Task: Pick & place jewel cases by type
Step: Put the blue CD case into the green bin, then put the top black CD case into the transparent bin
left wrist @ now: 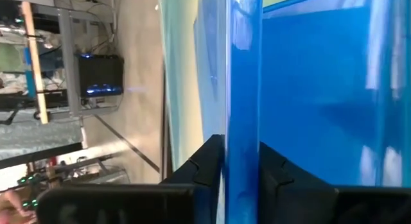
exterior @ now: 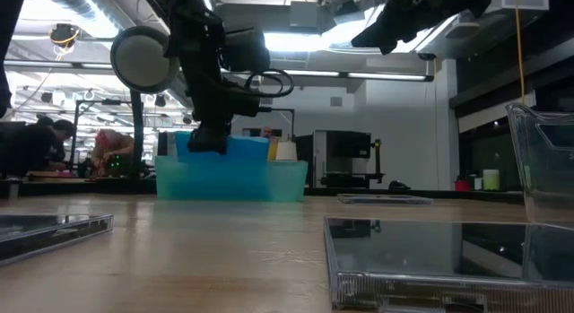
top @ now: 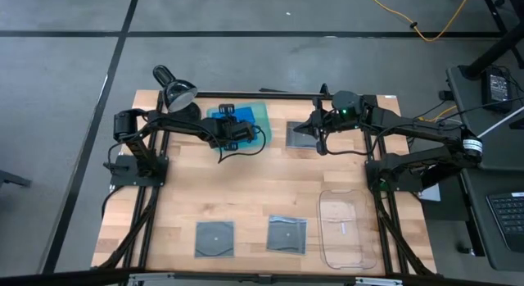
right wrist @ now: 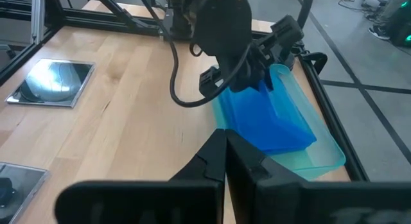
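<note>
hidden: the blue cases inside the translucent green plastic tray [top: 260, 114] overlap each other and the left arm covers them from above, so their count cannot be told; the flat wooden table [top: 246, 196] is cut off at its near edge

left gripper: the left gripper [left wrist: 242, 161] is over the green tray, its two dark fingers [left wrist: 205, 163] pressed on either face of a thin bright blue rectangular plastic jewel case [left wrist: 243, 89] standing on edge; the case's glossy faces are flat and smooth

right gripper: the right gripper [right wrist: 226, 153] hangs above the table, well apart from the green tray toward the table's other side; fingers together, nothing between them

square case by the tray: a grey-clear square case [top: 301, 135] lies flat just beside the green tray, partly under the right arm

other square cases: two more grey-clear square cases [top: 214, 238] [top: 287, 233] lie flat, far from the green tray at the table's near edge, each showing a round disc

clear tray: a clear plastic tray [top: 347, 229] with rounded corners sits beside those two, apart from them

lamp: a black desk lamp [top: 173, 89] with a round shade stands just beside the green tray at the table's far edge
</note>
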Tool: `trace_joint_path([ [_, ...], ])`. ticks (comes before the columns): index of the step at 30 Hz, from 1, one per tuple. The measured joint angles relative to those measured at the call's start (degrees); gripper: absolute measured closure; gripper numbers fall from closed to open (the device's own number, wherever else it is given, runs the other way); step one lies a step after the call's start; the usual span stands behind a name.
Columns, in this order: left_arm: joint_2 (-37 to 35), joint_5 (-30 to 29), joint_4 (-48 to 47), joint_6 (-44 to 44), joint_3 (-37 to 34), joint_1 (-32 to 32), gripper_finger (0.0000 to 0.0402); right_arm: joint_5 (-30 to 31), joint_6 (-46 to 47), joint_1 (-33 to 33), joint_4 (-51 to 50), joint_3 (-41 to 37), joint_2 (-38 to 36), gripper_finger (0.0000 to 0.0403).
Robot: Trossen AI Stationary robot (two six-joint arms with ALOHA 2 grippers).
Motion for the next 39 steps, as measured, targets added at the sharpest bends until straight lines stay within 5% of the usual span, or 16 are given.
trace_joint_path([
  [23,-0.3,12.6,-10.2,-6.0,3.0,-0.1,0.0156,0.0,-0.1,0.0,-0.1,0.0,0.0,0.0393],
  [39,-0.3,13.6,-19.3,-7.7,20.1,-0.2,0.0141,0.0,-0.4,0.0,-1.3,0.0,0.0,0.0393],
])
